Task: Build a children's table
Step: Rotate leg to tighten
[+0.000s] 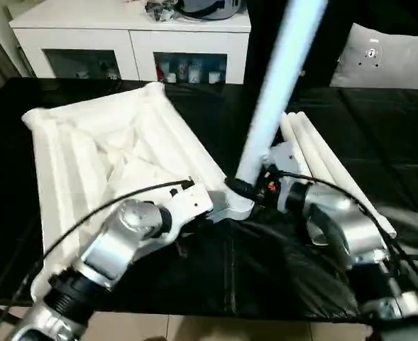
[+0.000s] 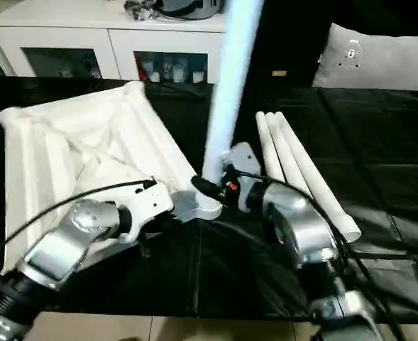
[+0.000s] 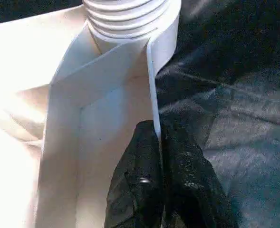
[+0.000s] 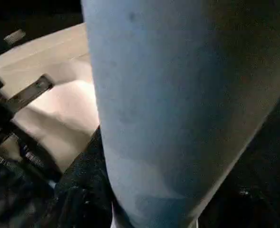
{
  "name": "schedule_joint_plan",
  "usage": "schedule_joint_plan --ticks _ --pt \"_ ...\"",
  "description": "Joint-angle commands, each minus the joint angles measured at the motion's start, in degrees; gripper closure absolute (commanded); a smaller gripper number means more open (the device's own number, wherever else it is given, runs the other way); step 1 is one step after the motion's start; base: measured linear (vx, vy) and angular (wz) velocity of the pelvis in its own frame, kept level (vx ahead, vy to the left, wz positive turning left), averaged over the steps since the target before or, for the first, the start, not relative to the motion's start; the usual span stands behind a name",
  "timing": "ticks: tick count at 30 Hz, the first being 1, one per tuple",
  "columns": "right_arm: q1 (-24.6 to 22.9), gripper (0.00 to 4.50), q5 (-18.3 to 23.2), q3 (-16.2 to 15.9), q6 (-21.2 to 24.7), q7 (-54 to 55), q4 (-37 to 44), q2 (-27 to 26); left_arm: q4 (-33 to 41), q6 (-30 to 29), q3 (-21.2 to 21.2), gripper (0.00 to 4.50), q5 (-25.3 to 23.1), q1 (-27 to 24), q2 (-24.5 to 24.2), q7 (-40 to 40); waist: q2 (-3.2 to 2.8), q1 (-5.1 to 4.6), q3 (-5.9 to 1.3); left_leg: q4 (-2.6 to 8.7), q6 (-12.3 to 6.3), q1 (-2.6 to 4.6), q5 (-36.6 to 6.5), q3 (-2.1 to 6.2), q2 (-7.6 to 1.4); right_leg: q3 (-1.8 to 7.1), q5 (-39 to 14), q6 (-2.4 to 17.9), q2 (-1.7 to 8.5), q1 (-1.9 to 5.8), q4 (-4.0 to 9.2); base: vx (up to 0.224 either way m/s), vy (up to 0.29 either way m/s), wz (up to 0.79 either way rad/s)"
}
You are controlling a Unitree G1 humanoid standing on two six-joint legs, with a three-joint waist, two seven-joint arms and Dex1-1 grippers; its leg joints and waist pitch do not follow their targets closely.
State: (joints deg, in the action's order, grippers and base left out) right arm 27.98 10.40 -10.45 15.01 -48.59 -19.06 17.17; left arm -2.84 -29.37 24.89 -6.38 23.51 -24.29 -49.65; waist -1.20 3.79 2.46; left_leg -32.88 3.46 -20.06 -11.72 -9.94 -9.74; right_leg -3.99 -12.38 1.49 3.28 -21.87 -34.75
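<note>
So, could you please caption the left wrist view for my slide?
Left pincer clamps the table top's side wall beside a leg's threaded end.

Left gripper (image 3: 161,156) pinched tight, fingers pressed together. Right gripper (image 1: 255,186) half spread, clasping. Both silver forearms angled inward, wrists nearly meeting.

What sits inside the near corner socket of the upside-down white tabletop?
A long white tapered plastic leg stands there, its threaded end showing above the round corner socket; how deep it goes is hidden.

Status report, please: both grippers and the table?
Left gripper shut on tabletop rim. Right gripper holds leg upright at corner socket. Three legs lie beside.
</note>
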Motion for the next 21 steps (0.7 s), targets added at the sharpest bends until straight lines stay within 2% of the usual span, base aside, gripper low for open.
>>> schedule_joint_plan --ticks 1,5,10,16,18,21 --pt "-2.5 2.62 -4.5 -3.15 2.49 -1.15 -7.0 1.64 0.11 1.71 1.11 4.5 -0.59 1.11 -1.62 -2.2 -0.3 0.15 -2.58 3.64 -2.86 -0.24 -8.91 1.48 -3.58 3.44 -9.68 11.78 5.37 2.56 4.63 0.0 0.0 0.0" --pt "1.25 2.62 -4.09 -5.72 1.97 -8.36 -11.95 2.12 -3.62 6.76 2.34 4.5 -0.48 3.35 -3.16 -6.53 -0.16 0.04 -2.72 3.4 -3.52 -0.24 -8.02 1.41 -3.43 3.36 -7.21 13.26 5.37 2.71 4.33 0.0 0.0 0.0" --pt "2.07 2.62 -4.72 -8.4 1.92 -12.03 -12.85 2.48 -9.15 10.04 2.26 4.5 -1.28 6.19 -3.83 -6.84 -0.08 0.55 -2.8 3.32 -3.54 -0.07 -7.39 1.36 -3.61 3.33 -6.41 13.34 5.4 2.76 4.09 0.0 0.0 0.0" --pt "1.08 2.62 -4.61 -7.47 1.63 -9.27 -12.9 0.75 -10.79 9.82 1.54 4.5 -1.0 6.57 -3.95 -6.94 -0.24 0.85 -2.86 3.43 -2.33 0.07 -8.04 1.37 -3.73 3.43 -6.91 13.2 5.56 2.7 4.07 0.0 0.0 0.0" --pt "0.77 2.62 -4.73 -7.25 1.5 -8.4 -12.88 0.49 -11.13 9.92 1.44 4.5 -0.96 6.53 -3.84 -6.92 -0.16 0.7 -2.74 3.61 -1.93 0.1 -9.45 1.41 -3.68 3.37 -8.8 12.74 5.49 2.7 4.25 0.0 0.0 0.0" --pt "-0.71 2.62 -4.32 -5.41 2.8 -4.03 -11.64 -0.61 -11.47 8.95 0.79 4.5 -0.63 5.93 -3.21 -5.88 -0.17 0.56 -2.45 3.9 -1.13 0.33 -12.46 1.5 -3.64 3.44 -15.0 11.12 5.59 2.52 4.89 0.0 0.0 0.0"
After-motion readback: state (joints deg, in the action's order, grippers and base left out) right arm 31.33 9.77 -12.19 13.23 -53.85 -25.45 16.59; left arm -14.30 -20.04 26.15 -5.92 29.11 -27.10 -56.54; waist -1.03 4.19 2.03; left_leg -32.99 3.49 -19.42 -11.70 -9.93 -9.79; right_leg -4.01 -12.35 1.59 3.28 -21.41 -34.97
